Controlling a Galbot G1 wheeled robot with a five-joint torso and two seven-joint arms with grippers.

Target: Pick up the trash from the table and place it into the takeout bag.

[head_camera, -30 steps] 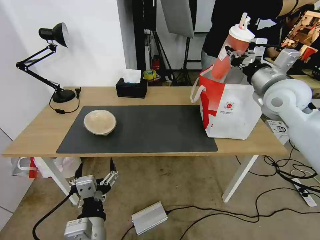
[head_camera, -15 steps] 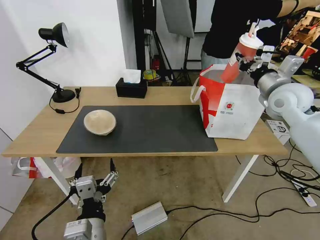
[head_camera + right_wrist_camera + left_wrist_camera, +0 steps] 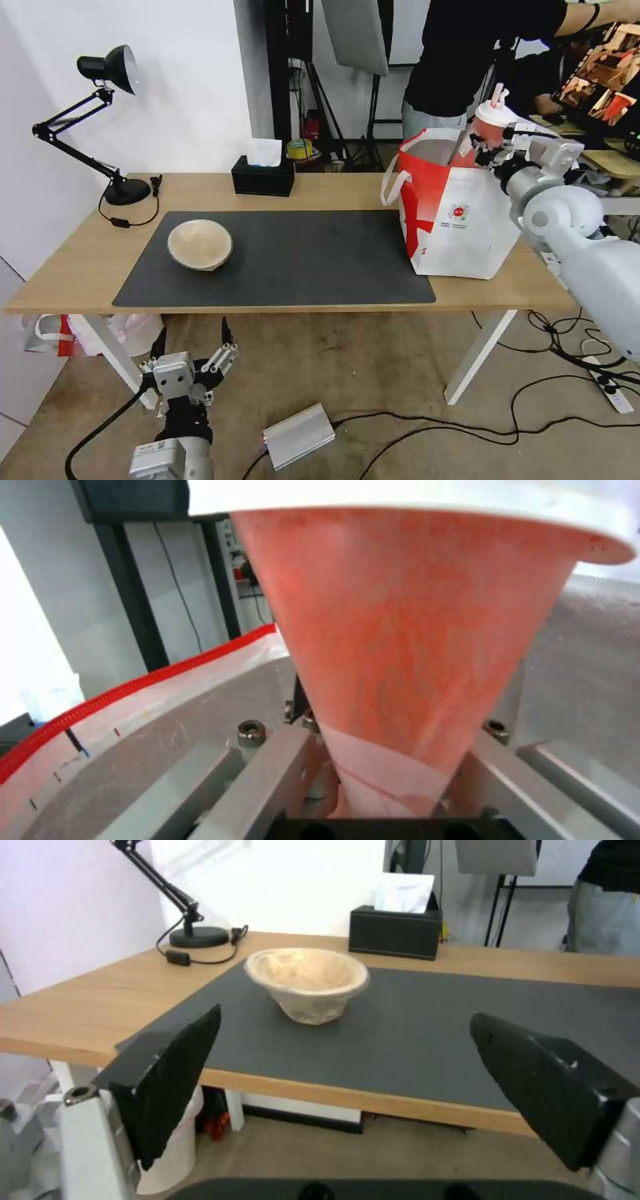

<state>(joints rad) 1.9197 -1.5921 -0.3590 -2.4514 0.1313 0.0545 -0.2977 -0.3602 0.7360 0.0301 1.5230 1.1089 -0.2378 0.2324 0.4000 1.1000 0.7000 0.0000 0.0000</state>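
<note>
The red drink cup (image 3: 485, 133) is held tilted, its lower part sunk into the open takeout bag (image 3: 460, 220) on the table (image 3: 320, 193), clamped by the right gripper (image 3: 490, 143). The tan bowl (image 3: 199, 245) is left on the grey mat (image 3: 300, 260). The left gripper (image 3: 190, 363) is hung below the table edge, fingers apart.

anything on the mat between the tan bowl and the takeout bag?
Nothing: in the head view the dark mat lies bare from the tan bowl to the takeout bag.
</note>
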